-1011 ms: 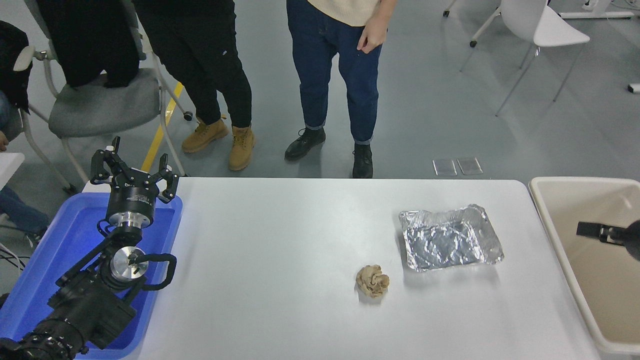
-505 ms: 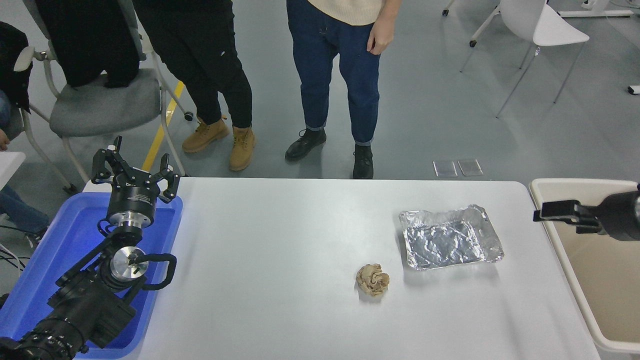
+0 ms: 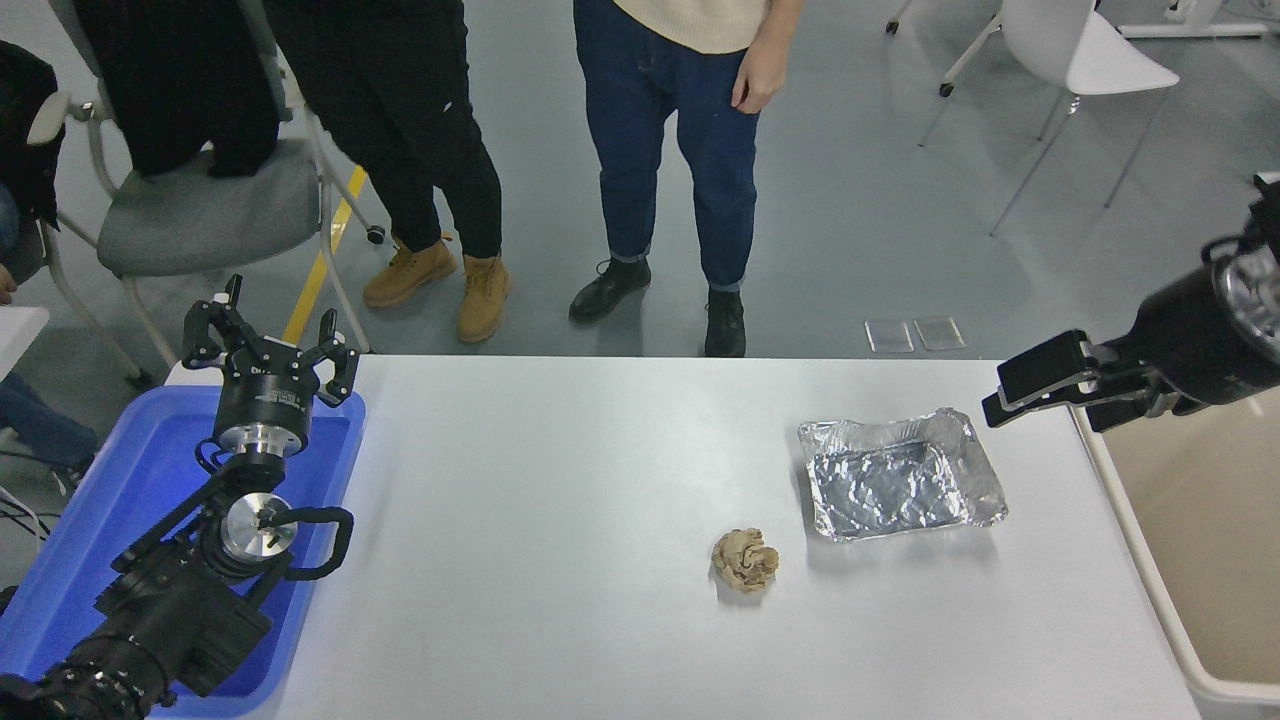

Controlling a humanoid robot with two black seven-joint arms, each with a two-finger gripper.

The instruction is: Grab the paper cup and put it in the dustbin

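The paper cup does not show anywhere in the head view; it is not on the table, and the part of the bin I can see holds none. The cream-beige dustbin (image 3: pixel 1230 560) stands at the table's right end, cut off by the picture's edge. My right gripper (image 3: pixel 1040 405) comes in from the right edge and hovers over the table's far right corner, just left of the bin's rim and right of the foil tray. Its fingers stand apart with nothing between them. My left gripper (image 3: pixel 270 345) is parked, open and empty, over the blue tray at the lower left.
A silver foil tray (image 3: pixel 900 475) lies right of the middle of the white table (image 3: pixel 560 480). A crumpled tan paper ball (image 3: pixel 745 560) lies in front of it. A blue plastic tray (image 3: pixel 120 500) sits at the left edge. Two people (image 3: pixel 680 130) stand beyond the far side.
My right gripper has risen out of the dustbin and moved left and away from me, to above the table's far right corner. The left arm has not moved.
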